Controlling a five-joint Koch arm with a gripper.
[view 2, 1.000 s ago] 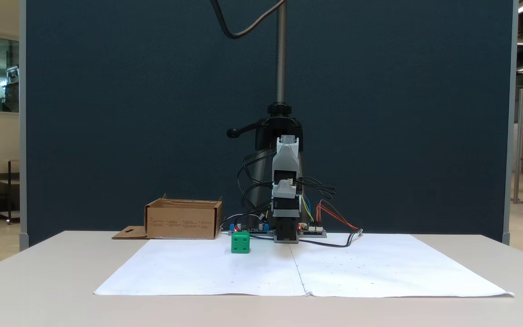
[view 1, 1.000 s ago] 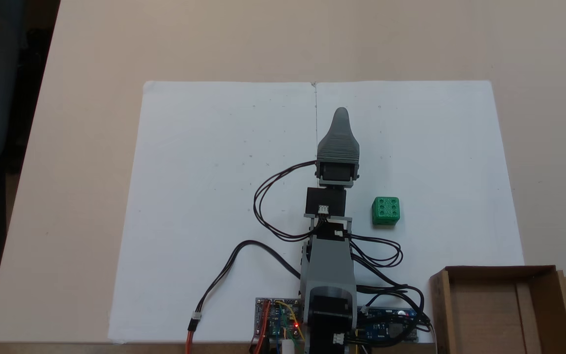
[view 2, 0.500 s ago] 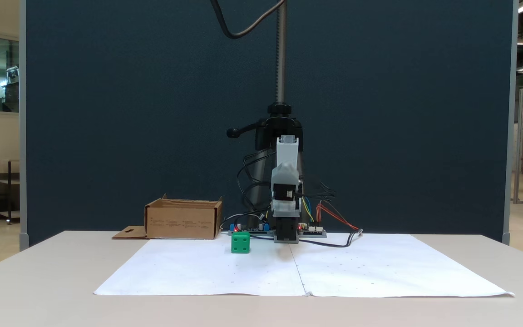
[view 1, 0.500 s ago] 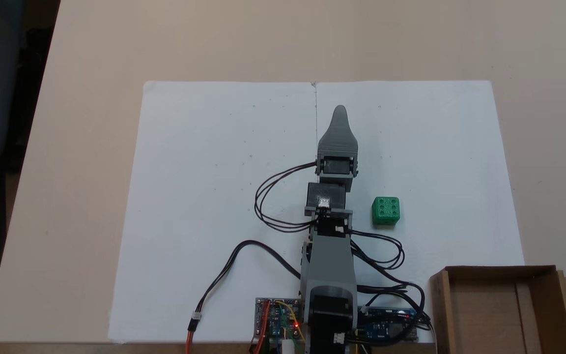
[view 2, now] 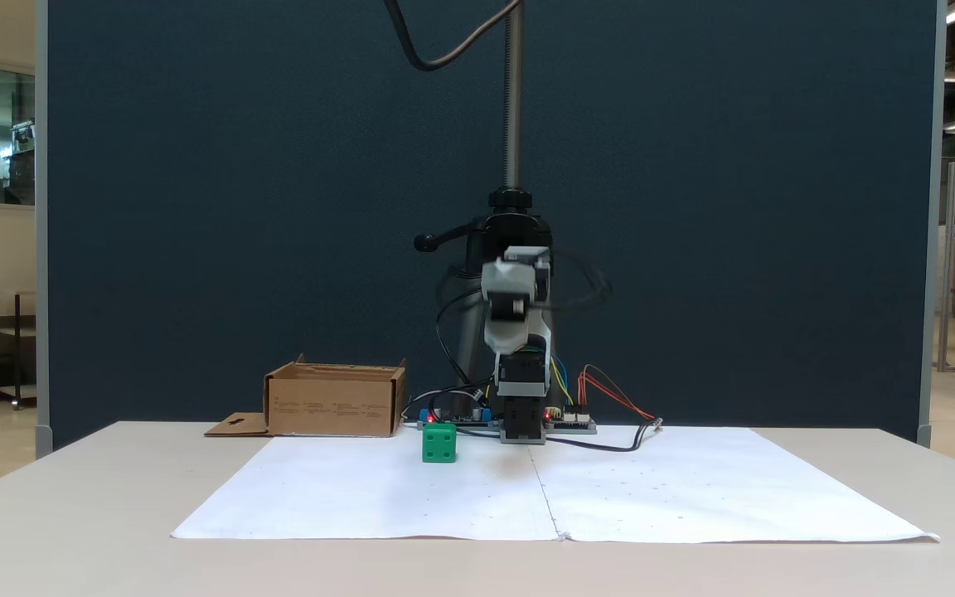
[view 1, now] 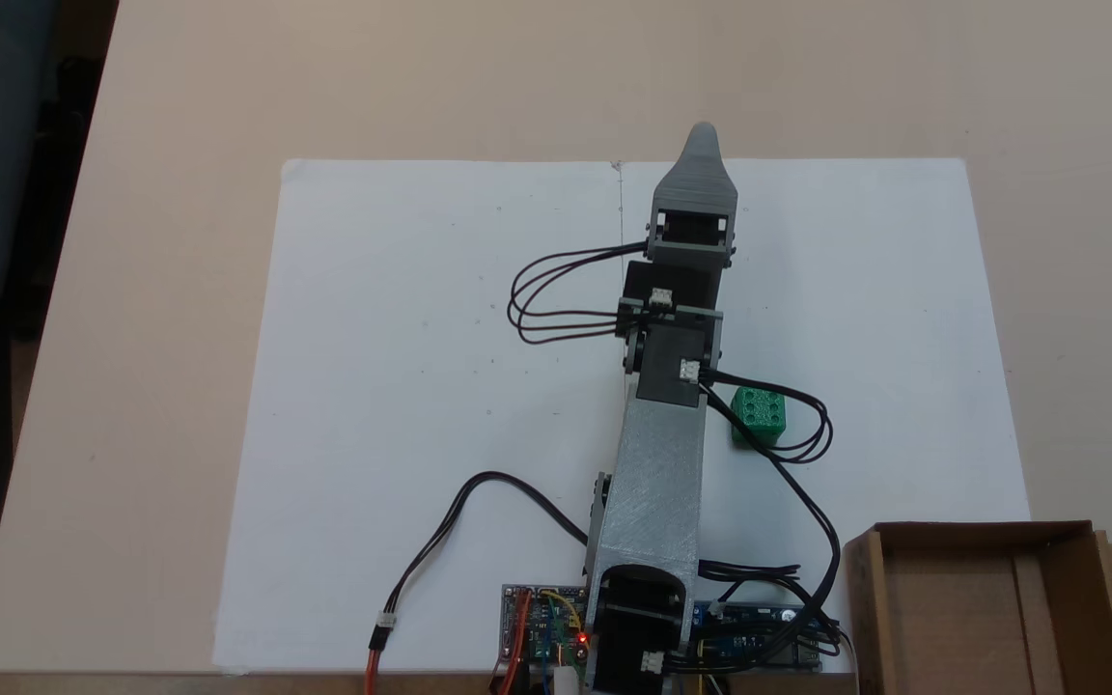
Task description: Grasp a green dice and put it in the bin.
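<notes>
Gripper [view 1: 703, 135] was stretched out over the far edge of the white paper [view 1: 402, 386], raised off the table [view 1: 180, 145]; only one tapered tip showed, so I couldn't tell how far open the fingers were, or whether they held anything. Green dice [view 1: 760, 409] [view 2: 438, 443] sat on the paper just beside the arm, cables crossing it. Bin [view 1: 981, 618] [view 2: 335, 402] stood by the arm's base, well apart from the dice.

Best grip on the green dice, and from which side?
Come from above onto the small green plastic dice and close the jaws on two opposite vertical faces. It sits flat and alone on the white paper sheet, six-pip face up, sides clear; a black cable crosses it overhead.
</notes>
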